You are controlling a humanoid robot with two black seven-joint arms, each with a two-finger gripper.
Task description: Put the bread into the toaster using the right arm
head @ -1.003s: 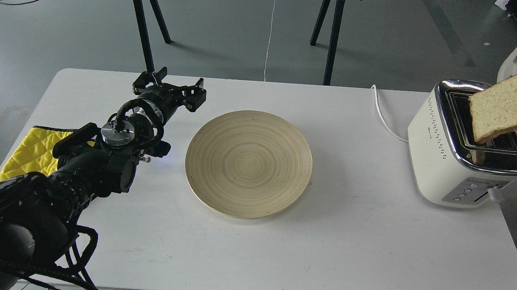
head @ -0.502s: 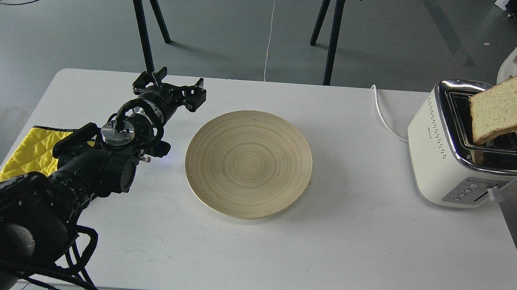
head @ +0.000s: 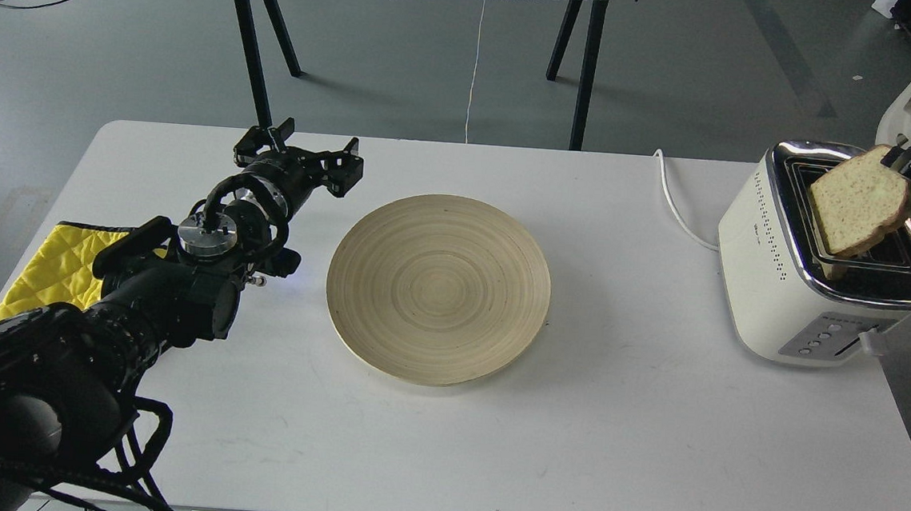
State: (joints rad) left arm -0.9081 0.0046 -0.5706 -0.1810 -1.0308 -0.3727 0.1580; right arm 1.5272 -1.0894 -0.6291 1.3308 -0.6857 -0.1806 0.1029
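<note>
The cream-white toaster [head: 775,270] with a chrome top stands at the table's right edge. The bread [head: 860,202], a pale tan slice with a brown crust, hangs tilted over the toaster's slots with its lower corner dipping into the nearer slot. My right gripper [head: 906,168] comes in from the right edge and is shut on the slice's upper right edge. My left gripper [head: 301,148] is open and empty, hovering over the table left of the plate.
A round wooden plate [head: 438,288] lies bare at the table's middle. A yellow quilted cloth [head: 54,263] lies at the left edge under my left arm. The toaster's white cord [head: 672,202] runs over the table to its left. A chair stands off the right side.
My right gripper has come in from the right edge and moved left and down with the bread, which now sits lower over the toaster slot. The left arm has not moved.
</note>
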